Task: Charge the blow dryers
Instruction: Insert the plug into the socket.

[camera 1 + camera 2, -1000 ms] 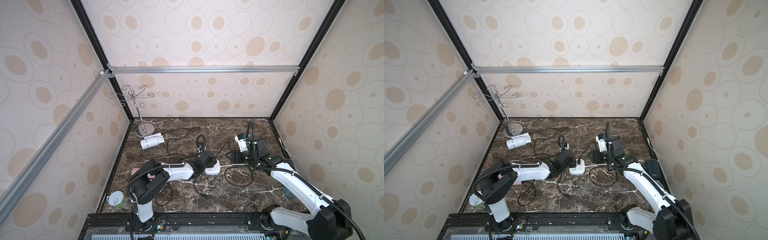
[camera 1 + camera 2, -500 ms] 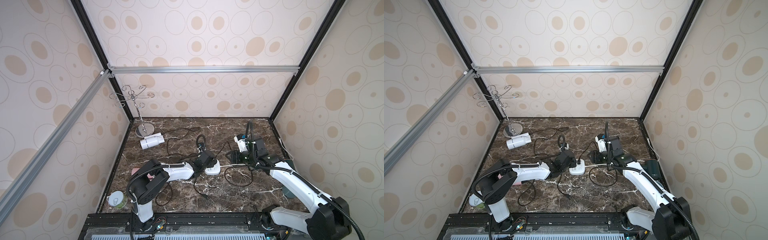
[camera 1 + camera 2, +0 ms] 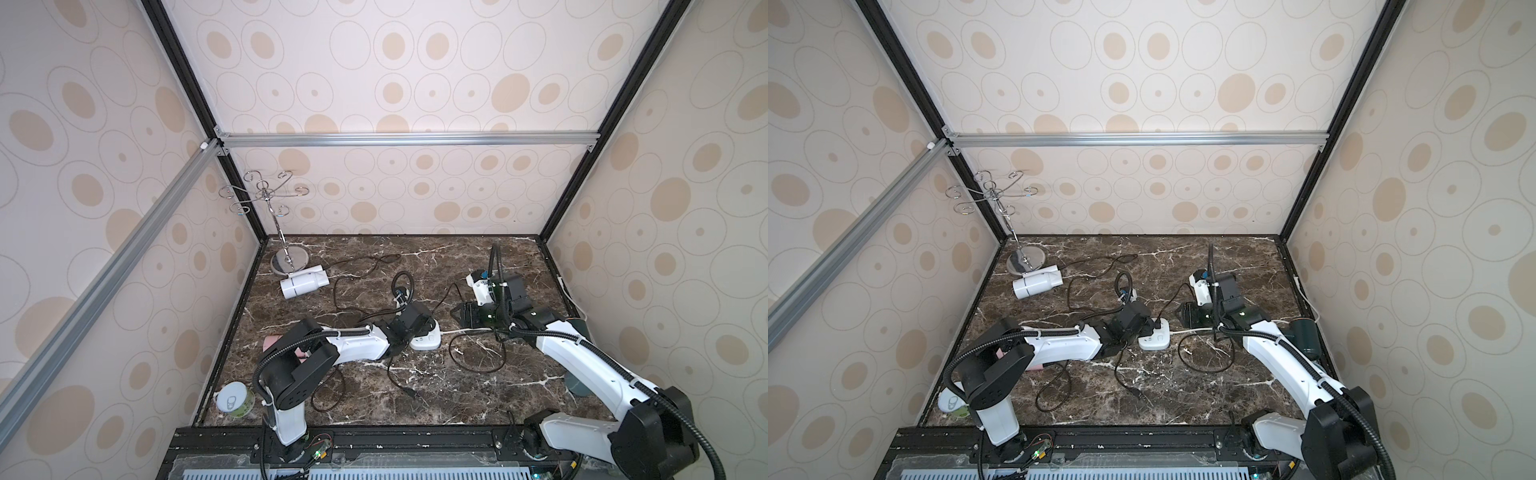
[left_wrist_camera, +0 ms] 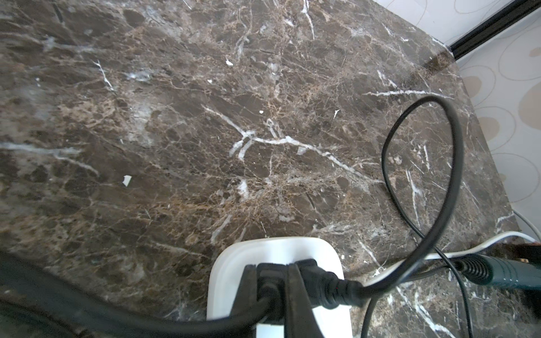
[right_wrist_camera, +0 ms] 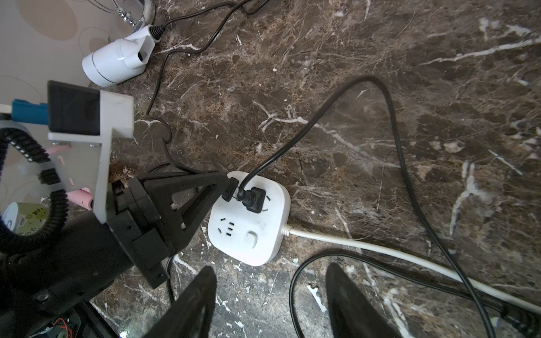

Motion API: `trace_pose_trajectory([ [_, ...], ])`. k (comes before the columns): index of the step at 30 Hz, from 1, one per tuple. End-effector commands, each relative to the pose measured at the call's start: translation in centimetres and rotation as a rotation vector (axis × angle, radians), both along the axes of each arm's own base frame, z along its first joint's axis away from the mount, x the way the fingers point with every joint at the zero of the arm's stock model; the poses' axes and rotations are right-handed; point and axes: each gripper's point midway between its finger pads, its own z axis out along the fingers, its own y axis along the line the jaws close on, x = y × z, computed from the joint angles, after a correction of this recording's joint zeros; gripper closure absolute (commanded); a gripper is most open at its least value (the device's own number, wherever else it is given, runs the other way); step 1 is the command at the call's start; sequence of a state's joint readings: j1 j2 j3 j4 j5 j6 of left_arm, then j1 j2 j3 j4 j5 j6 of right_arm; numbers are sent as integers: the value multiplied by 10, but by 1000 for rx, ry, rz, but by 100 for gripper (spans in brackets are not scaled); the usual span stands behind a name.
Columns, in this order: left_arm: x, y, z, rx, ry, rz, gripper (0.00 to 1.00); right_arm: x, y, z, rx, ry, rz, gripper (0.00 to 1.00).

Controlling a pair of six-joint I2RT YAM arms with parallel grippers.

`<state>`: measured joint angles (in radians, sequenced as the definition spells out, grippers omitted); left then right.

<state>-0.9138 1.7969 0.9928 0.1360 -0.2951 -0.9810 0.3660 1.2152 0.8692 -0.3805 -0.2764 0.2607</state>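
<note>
Honestly, your left pincer's (image 4: 270,278) shut on the small black plug (image 5: 227,193), so push straight into the square white power strip (image 5: 248,234), keeping the empty half-open right pincer (image 5: 270,266) clear.

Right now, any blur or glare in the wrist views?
Left wrist view: the black cord nearest the lens and the left hand gripping a plug are soft; pale sheen on the table. Right wrist view: power strip sharp, right hand blurred and dark, no strong glare.
</note>
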Motion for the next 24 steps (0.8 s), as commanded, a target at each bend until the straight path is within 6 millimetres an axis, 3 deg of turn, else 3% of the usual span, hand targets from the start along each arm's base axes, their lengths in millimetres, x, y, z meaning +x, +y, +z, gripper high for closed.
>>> trace_pose_trajectory([
  [1, -12, 8, -11, 60, 48, 10, 100, -3, 1, -3, -13, 14, 19, 39],
  [11, -13, -8, -27, 182, 69, -11, 100, -2, -1, -2, -24, 10, 11, 39],
  [24, -48, -3, -58, 422, 105, -57, 100, 1, -11, -2, -67, 0, -36, 39],
])
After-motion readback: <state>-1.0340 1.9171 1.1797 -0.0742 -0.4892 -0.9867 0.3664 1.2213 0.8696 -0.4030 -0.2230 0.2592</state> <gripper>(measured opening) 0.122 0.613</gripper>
